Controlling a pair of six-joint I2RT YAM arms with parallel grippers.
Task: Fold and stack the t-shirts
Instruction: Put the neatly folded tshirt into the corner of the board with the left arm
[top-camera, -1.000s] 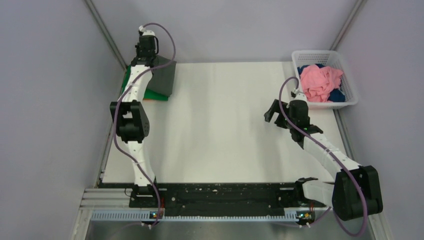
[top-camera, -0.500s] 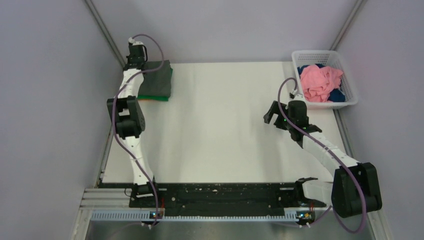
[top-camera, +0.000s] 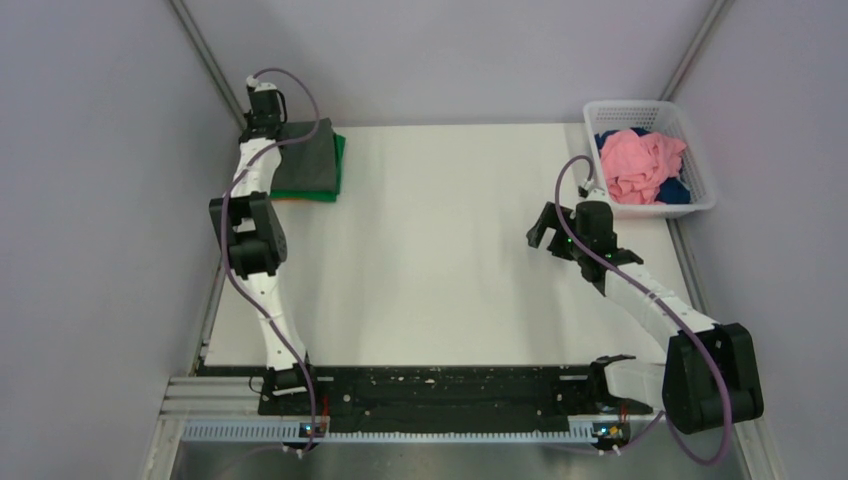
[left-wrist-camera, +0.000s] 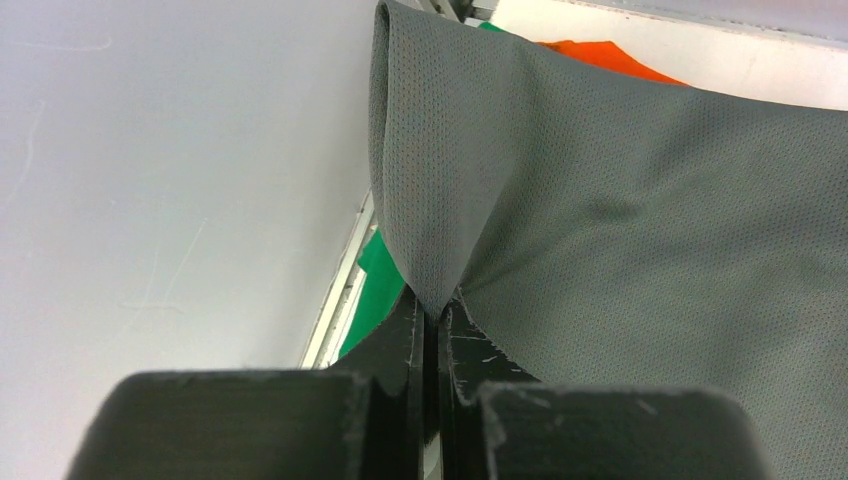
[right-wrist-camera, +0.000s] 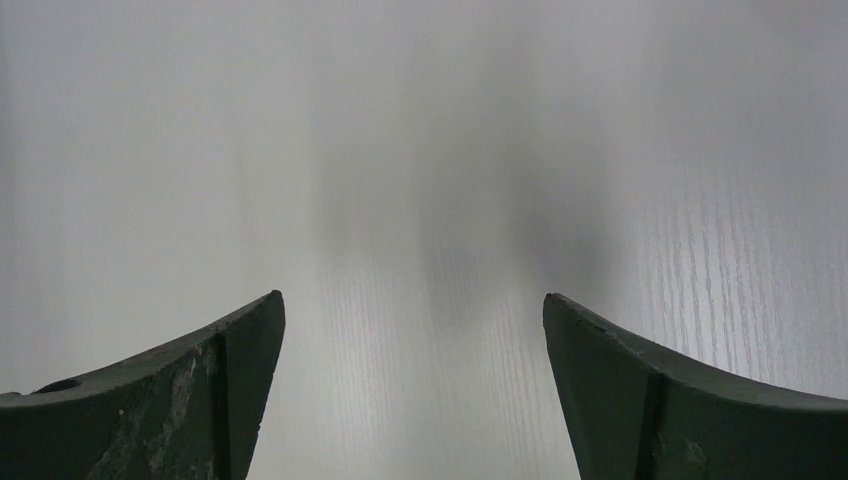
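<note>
A folded dark grey t-shirt (top-camera: 308, 158) lies on a folded bright green t-shirt (top-camera: 339, 160) at the table's far left corner. My left gripper (top-camera: 262, 122) is shut on the grey shirt's left edge; in the left wrist view the grey cloth (left-wrist-camera: 620, 220) is pinched between the jaws (left-wrist-camera: 436, 310), with green shirt (left-wrist-camera: 375, 290) below. A pink t-shirt (top-camera: 640, 162) and a dark blue t-shirt (top-camera: 676, 191) lie crumpled in the white basket (top-camera: 700, 150). My right gripper (top-camera: 548, 225) is open and empty over bare table, left of the basket.
An orange patch (left-wrist-camera: 600, 57) shows beyond the grey shirt in the left wrist view. The enclosure wall (left-wrist-camera: 180, 150) and a metal rail stand close on the left of the stack. The basket sits at the far right corner.
My left gripper has pulled the grey shirt's edge left and down, laying it flatter over the green shirt. The right arm has barely moved.
</note>
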